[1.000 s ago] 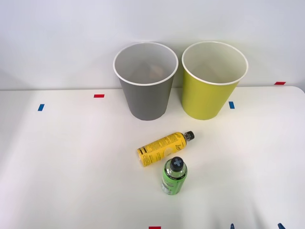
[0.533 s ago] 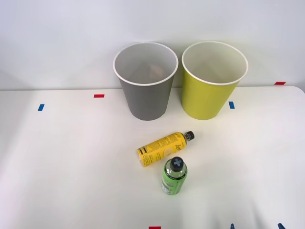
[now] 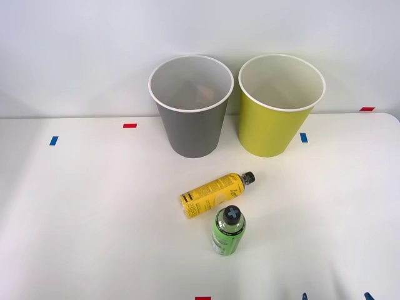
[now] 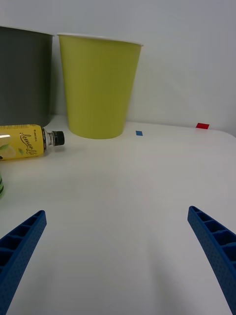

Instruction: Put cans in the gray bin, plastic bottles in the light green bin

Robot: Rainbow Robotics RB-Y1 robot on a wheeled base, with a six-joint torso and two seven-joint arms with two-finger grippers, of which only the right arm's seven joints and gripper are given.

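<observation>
Yellow-labelled bottle (image 4: 24, 141) beyond spread hand (image 4: 115, 256)

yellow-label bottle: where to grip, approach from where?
Grip the yellow-label bottle mid-body on the label, from above, jaws across its width. It lies on its side, cap toward the light green bin; the upright green-label bottle crowds its near side.

Gray bin (image 4: 24, 74) and yellow bottle (image 4: 22, 141) are cropped at wrist-view edge; bottle label print is readable.
</observation>
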